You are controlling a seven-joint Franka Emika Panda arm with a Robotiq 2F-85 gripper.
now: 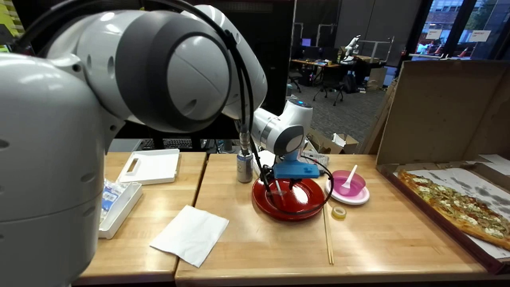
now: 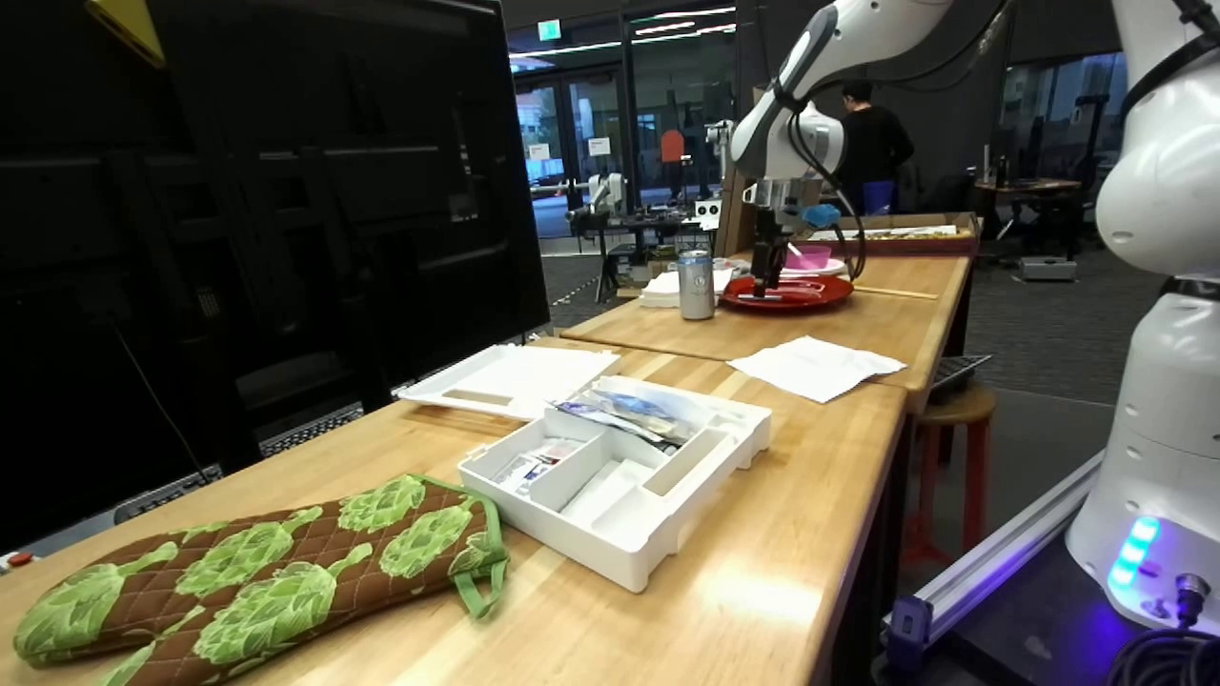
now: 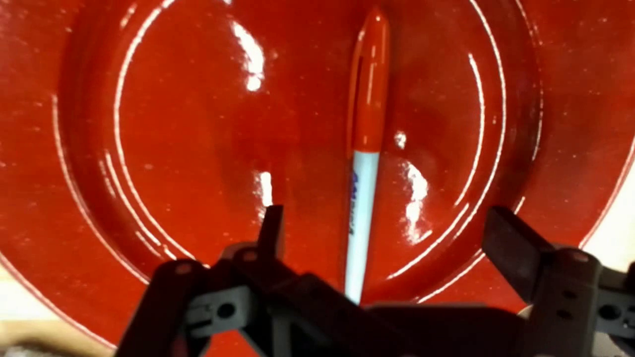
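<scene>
A marker with a red cap and a white body [image 3: 364,198] lies on a glossy red plate [image 3: 297,124]. My gripper [image 3: 384,218] is open above the plate. In the wrist view the marker runs between the two fingers, nearer the left one, with a gap on both sides. Its lower end is hidden behind the gripper. The red plate shows in both exterior views [image 1: 261,201] [image 2: 815,293]. In an exterior view the gripper [image 2: 761,289] points straight down, its fingertips low over the plate. I cannot tell how far above the marker they are.
A silver can [image 1: 244,167] stands beside the plate. A pink bowl [image 1: 354,187] with a white spoon [image 1: 350,177], a tape roll [image 1: 338,212] and chopsticks [image 1: 328,235] are near it. A napkin [image 1: 191,235], pizza box [image 1: 434,119], compartment tray [image 2: 658,524] and oven mitt [image 2: 267,572] lie farther off.
</scene>
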